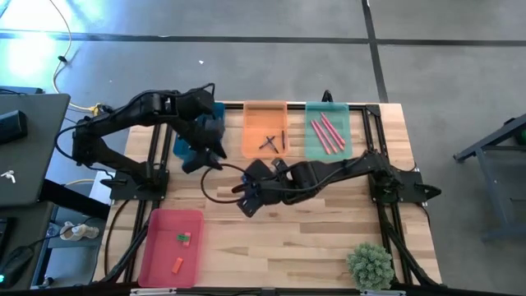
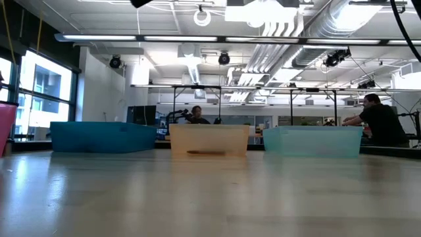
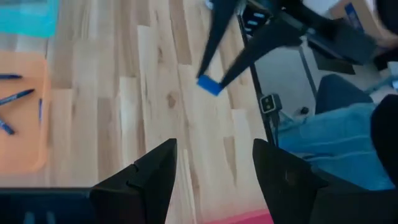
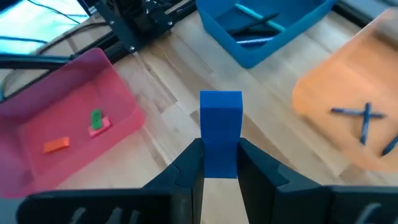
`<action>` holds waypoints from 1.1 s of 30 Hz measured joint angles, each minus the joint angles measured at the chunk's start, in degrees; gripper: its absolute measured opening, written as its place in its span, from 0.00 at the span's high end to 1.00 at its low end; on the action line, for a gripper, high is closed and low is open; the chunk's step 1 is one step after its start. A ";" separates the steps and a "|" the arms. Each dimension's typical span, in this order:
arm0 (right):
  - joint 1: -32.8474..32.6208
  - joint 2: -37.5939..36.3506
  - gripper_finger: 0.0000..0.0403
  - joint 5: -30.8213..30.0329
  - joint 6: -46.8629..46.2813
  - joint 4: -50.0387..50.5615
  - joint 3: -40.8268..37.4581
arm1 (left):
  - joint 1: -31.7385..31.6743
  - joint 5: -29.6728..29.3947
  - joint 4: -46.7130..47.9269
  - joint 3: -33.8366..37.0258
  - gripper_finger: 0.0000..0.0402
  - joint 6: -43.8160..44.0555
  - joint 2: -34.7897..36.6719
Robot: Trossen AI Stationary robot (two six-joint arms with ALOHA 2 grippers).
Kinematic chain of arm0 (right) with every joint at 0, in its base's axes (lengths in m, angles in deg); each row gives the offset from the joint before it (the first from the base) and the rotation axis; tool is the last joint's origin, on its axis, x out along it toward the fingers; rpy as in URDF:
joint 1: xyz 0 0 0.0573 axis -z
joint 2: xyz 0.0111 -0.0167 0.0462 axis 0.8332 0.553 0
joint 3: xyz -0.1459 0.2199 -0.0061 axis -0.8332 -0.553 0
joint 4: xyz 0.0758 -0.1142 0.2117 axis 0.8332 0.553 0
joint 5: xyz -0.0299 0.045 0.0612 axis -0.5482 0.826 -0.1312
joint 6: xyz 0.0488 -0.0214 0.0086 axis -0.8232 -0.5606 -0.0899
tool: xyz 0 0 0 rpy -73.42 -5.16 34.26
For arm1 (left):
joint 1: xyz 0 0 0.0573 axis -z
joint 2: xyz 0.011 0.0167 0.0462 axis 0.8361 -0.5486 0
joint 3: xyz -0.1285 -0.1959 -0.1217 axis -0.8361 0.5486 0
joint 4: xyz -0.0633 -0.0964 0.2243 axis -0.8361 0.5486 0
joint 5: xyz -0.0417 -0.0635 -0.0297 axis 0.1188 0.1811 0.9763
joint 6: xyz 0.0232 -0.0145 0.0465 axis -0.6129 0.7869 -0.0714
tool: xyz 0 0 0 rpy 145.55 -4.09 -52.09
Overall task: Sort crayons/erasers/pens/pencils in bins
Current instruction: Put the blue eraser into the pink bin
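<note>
Right hand (image 4: 219,163): clamped on blue eraser (image 4: 220,140), above surface, near pink-red bin (image 1: 156,256). That bin holds three erasers; this one remains. Left hand (image 3: 214,171): fingers apart, empty, beside teal bin (image 1: 182,145).

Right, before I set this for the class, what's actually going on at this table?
A two-armed robot is sorting stationery into bins. The right gripper, over the middle of the table, is shut on a blue eraser. The pink-red bin already holds green, pink and orange erasers. The orange bin holds dark blue pens. The left gripper hovers open near the teal-blue bin.
</note>
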 joint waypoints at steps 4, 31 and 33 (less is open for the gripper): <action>0.70 0.00 0.83 -1.84 5.29 -0.02 -0.02 | 1.08 -0.73 -1.28 0.00 0.51 7.01 -0.03; 4.64 0.00 0.83 -8.06 26.73 -4.00 -0.07 | 1.62 -11.09 -7.18 0.02 0.51 28.14 -5.16; 4.72 0.00 0.83 -9.21 27.19 -4.10 -0.07 | 1.66 -11.05 -7.19 0.02 0.51 28.30 -5.29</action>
